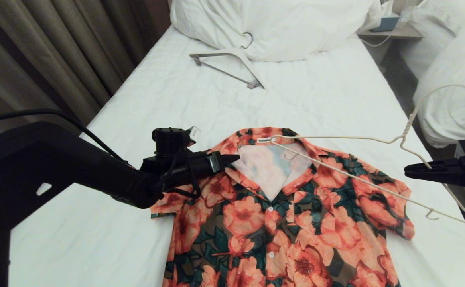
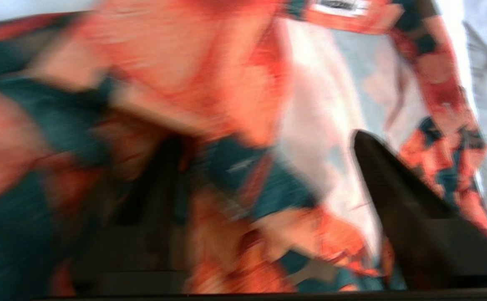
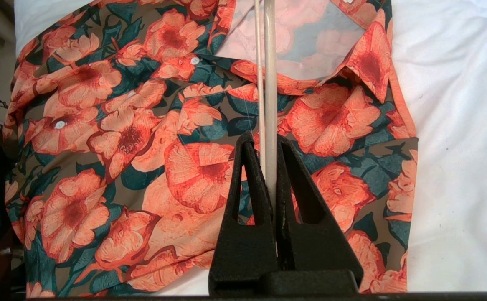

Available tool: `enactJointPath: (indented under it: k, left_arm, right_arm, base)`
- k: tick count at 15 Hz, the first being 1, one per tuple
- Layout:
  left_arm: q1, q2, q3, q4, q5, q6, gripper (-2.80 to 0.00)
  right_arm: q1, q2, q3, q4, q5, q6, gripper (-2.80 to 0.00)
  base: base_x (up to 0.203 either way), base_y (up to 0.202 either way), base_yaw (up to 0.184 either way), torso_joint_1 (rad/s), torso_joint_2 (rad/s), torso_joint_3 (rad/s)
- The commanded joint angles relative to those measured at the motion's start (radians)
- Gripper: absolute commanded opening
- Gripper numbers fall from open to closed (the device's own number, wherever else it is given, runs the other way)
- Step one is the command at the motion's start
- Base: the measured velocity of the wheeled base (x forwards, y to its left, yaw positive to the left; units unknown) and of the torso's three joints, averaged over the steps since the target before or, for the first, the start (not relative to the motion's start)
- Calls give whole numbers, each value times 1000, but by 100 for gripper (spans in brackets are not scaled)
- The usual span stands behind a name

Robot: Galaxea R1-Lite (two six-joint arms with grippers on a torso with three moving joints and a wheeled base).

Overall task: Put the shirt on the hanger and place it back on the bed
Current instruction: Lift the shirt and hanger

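Here, centre frame, my left end effector (image 1: 232, 159) hovers spread wide at the shirt (image 1: 284, 211) collar; my right end effector (image 1: 410, 172) pinches the hanger (image 1: 360, 181). Next, I judge: lifting the collar.

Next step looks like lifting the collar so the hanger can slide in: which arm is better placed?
Left. The left gripper sits open at the shirt collar, while the right gripper is shut on the hanger.

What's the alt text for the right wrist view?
The right end effector is shut on the thin cream hanger, holding it above the floral shirt, which lies on the white bed with its collar open.
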Motion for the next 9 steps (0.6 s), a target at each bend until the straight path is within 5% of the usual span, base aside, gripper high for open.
enactJointPath:
  k: [1,9]
  left_arm:
    - [-31,1,-26,-5,-2,-1,-280]
    - [-31,10,-79,2,19,-1,-280]
  right_arm:
    - [0,4,1,2,7,-6,-280]
    - [4,-1,25,4,6,-6,-280]
  base:
    - [0,0,0,0,0,0]
    - [0,0,0,0,0,0]
